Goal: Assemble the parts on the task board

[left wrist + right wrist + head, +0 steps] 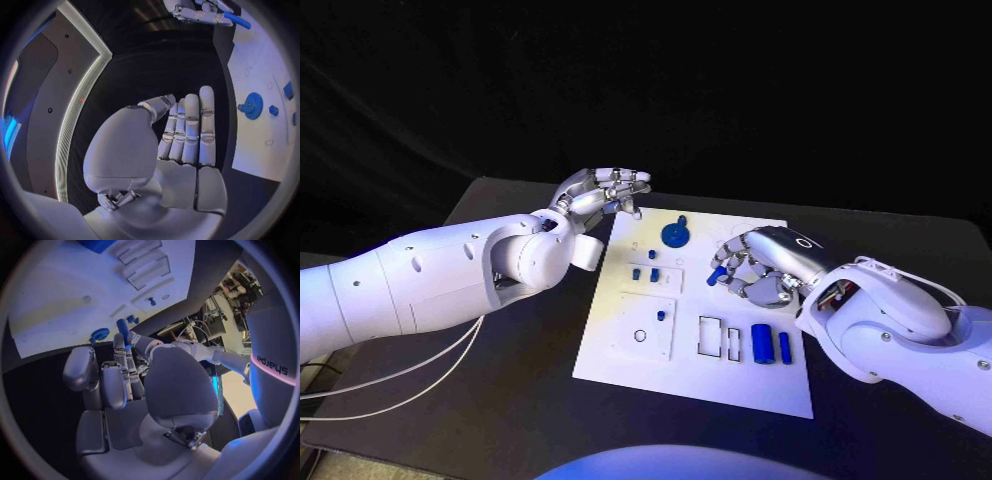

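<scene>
The white task board [625, 362] lies in the middle of the table. My right hand [759, 268] hovers over the board's right half and pinches a small blue peg [715, 275] between thumb and fingers; the peg [123, 330] also shows at its fingertips in the right wrist view. A blue round disc [675, 236] stands near the board's far edge. Small blue pieces [645, 272] stand left of the peg. Two blue cylinders [763, 343] lie near the board's right edge. My left hand [606, 192] hovers off the board's far left corner, fingers straight, holding nothing [187, 135].
Two narrow rectangular slots [721, 338] lie beside the cylinders, and a square recess [646, 325] sits on the board's left half. The black table [516, 380] stretches bare to the left of the board and along its near side.
</scene>
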Action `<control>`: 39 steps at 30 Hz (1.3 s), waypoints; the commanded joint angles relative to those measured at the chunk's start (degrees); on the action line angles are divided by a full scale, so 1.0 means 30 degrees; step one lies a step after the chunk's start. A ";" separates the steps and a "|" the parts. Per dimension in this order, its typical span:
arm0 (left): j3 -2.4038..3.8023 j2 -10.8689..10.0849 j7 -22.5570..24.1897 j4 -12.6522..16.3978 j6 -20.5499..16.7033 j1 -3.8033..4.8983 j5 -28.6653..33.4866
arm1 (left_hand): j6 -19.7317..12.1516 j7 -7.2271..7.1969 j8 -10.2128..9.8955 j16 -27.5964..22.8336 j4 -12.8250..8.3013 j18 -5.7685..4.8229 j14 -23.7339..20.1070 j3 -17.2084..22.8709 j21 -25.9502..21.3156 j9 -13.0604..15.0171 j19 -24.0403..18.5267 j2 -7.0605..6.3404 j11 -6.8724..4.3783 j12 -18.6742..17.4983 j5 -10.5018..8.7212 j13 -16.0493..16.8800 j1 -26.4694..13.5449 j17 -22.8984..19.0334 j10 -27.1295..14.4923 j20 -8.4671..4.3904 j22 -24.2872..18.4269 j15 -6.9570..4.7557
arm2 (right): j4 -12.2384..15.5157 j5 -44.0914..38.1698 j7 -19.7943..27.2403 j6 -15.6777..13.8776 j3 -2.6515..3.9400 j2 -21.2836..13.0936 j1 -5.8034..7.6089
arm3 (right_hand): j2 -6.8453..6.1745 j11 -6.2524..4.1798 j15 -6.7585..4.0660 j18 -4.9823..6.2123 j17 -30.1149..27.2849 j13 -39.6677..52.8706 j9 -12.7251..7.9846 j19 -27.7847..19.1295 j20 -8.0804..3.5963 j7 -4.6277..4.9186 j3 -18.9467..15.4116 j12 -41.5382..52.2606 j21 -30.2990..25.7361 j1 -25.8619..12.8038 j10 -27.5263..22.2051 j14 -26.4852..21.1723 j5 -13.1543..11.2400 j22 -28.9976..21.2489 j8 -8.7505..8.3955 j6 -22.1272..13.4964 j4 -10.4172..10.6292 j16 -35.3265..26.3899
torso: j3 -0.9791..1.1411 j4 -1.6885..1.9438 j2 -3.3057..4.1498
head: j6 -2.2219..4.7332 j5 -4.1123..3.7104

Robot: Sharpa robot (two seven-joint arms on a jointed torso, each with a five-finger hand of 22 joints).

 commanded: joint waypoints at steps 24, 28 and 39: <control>0.0016 0.0273 0.0060 -0.0098 0.0360 0.0004 -0.0060 | -0.0152 0.0007 -0.0042 0.0067 -0.0055 0.0112 -0.0116 0.0003 0.0000 0.0030 -0.0017 0.0180 -0.0039 0.0145 0.0103 0.0022 -0.0086 0.0026 -0.0172 0.0071 0.0023 0.0039 | -0.0811 0.0034 0.1844 0.0185 -0.0579 0.3786 -0.1946 | 0.0021 0.0017 -0.0166 -0.0174 -0.0045 -0.0004 0.1050 0.0079 0.0000 -0.0165 0.0107 -0.0187 -0.0082 -0.0167 0.0097 0.0453 0.0076 0.0477 0.0613 0.0250 -0.0056 0.0075 | 0.0011 0.0011 0.0023 | -0.0132 0.0212; 0.0016 0.0280 0.0057 -0.0088 0.0376 0.0004 -0.0060 | -0.0152 0.0007 -0.0042 0.0067 -0.0055 0.0112 -0.0116 0.0003 0.0000 0.0030 -0.0017 0.0180 -0.0039 0.0145 0.0103 0.0022 -0.0086 0.0026 -0.0172 0.0071 0.0023 0.0039 | -0.1162 -0.0135 0.1862 0.0294 -0.0654 0.4029 -0.2158 | 0.0025 0.0018 -0.0167 -0.0164 -0.0041 -0.0004 0.1062 0.0059 -0.0002 -0.0162 0.0117 -0.0196 -0.0132 -0.0164 0.0099 0.0453 0.0076 0.0455 0.0617 0.0242 -0.0066 0.0078 | -0.0001 0.0014 0.0013 | -0.0166 0.0221; 0.0016 0.0263 0.0040 -0.0080 0.0381 0.0005 -0.0060 | -0.0152 0.0007 -0.0042 0.0067 -0.0055 0.0112 -0.0116 0.0003 0.0000 0.0030 -0.0017 0.0180 -0.0039 0.0145 0.0103 0.0022 -0.0086 0.0026 -0.0172 0.0071 0.0023 0.0039 | -0.1832 -0.0694 0.1426 0.0338 -0.0748 0.4460 -0.2511 | 0.0025 0.0024 -0.0166 -0.0177 -0.0027 -0.0005 0.1072 0.0082 -0.0003 -0.0155 0.0120 -0.0206 -0.0070 -0.0173 0.0099 0.0455 0.0074 0.0489 0.0619 0.0229 -0.0068 0.0085 | -0.0001 0.0029 0.0026 | -0.0201 0.0244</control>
